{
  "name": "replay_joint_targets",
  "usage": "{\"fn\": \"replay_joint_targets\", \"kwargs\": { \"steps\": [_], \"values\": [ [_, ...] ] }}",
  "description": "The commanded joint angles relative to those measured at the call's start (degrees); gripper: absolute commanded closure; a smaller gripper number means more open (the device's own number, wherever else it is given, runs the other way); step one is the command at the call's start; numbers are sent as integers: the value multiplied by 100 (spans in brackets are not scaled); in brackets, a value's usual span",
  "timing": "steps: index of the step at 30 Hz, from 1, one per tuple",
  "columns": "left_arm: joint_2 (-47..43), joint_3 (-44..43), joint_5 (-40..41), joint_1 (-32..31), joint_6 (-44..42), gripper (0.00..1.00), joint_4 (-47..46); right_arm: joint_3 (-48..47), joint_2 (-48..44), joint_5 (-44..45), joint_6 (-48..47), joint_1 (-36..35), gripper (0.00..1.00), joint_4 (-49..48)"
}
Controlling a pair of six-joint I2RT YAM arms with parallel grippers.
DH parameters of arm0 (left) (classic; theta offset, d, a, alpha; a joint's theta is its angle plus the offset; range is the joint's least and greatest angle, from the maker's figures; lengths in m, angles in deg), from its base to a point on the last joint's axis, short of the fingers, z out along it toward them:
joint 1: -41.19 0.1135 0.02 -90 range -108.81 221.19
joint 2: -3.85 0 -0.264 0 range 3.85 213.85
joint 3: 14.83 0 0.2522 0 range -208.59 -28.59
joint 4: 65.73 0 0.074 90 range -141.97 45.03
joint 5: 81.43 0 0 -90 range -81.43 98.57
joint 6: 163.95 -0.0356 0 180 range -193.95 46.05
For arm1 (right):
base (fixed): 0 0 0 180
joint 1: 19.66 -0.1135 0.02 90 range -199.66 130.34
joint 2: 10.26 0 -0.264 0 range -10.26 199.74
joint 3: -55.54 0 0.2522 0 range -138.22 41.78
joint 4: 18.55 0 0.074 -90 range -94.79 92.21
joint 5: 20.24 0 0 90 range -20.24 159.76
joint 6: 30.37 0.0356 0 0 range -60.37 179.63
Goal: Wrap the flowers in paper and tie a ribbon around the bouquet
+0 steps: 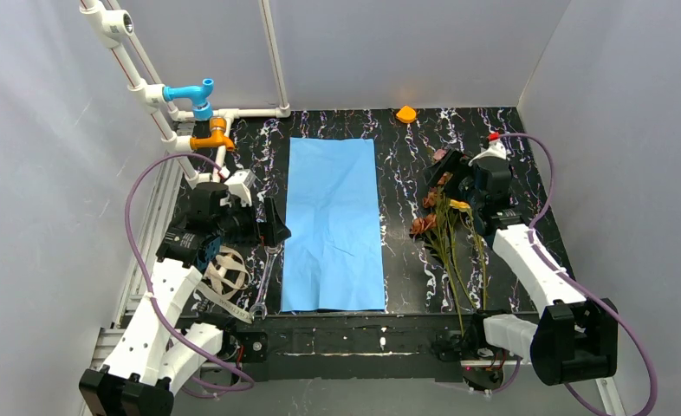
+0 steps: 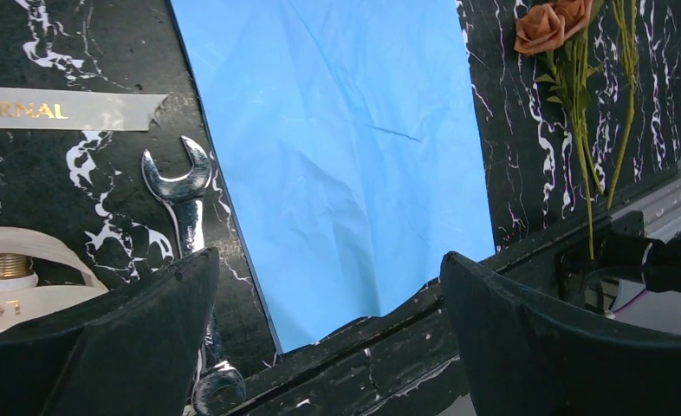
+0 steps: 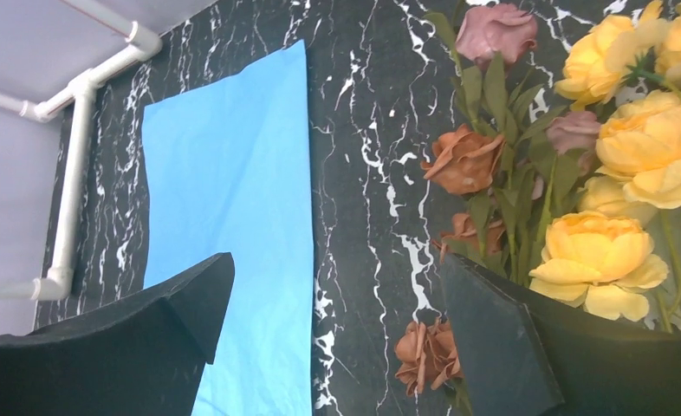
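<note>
Left end effector (image 1: 272, 227): fingers spread wide, nothing between them, hovering over the left part of the black marbled surface (image 1: 402, 251) and facing the paper's left edge. Right end effector (image 3: 337, 260): fingers also spread wide and empty, poised just above the flower heads on the right side. The paper (image 1: 334, 225) lies flat and unfolded in the middle of the surface, lightly creased, with its long side running from the far side to the near edge. The flowers (image 1: 445, 230) lie loose on the bare surface to the right of the paper and apart from it, heads toward the far side, thin stems trailing to the near edge. In the right wrist view the yellow heads sit on the right of the bunch and the pink-brown ones on the paper side. The ribbon (image 1: 224, 273) lies in loose loops at the left, beside the left arm and well apart from the flowers; the left wrist view shows one flat end with gold lettering. A metal wrench (image 2: 185, 199) lies between ribbon and paper, just beside the paper's left edge. White pipework (image 1: 233, 113) with blue and orange fittings stands at the far left corner.
</note>
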Motion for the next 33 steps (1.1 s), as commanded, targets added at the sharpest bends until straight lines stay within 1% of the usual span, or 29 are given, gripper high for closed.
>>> {"fn": "replay_joint_targets", "kwargs": {
  "steps": [1, 6, 8, 14, 16, 20, 22, 27, 30, 32, 33],
  "values": [
    [52, -17, -104, -238, -110, 0, 11, 225, -200, -245, 131, 0, 1, -256],
    [147, -22, -134, -367, -112, 0, 11, -137, 85, -207, 107, -2, 2, 772],
    [166, -22, -143, -425, -111, 0, 10, -287, 204, -338, 8, 4, 2, 1087],
    [277, -14, -137, -691, -111, 0, 11, -445, 546, -811, -122, -59, 1, 1561],
    [303, -15, -92, -780, -111, 0, 11, -574, 582, -593, -212, -260, 2, 1798],
    [419, 2, 77, -1005, -90, 0, 20, -988, 715, 510, -451, -1102, 2, 2668],
    [562, 12, 206, -1197, -68, 4, 33, -1075, 742, 821, -506, -1423, 2, 2941],
    [1148, -118, 508, -1830, -1, 12, 288, -760, 585, 753, -429, -2021, 2, 3043],
    [1344, -169, 702, -2138, 68, 14, 402, -510, 483, 750, -267, -2256, 2, 3095],
    [1394, -208, 1069, -2281, 253, 16, 594, -312, 380, 587, -204, -2376, 2, 2923],
    [1375, -223, 1310, -2363, 393, 17, 732, -234, 351, 492, -183, -2470, 4, 2815]
  ]
}}
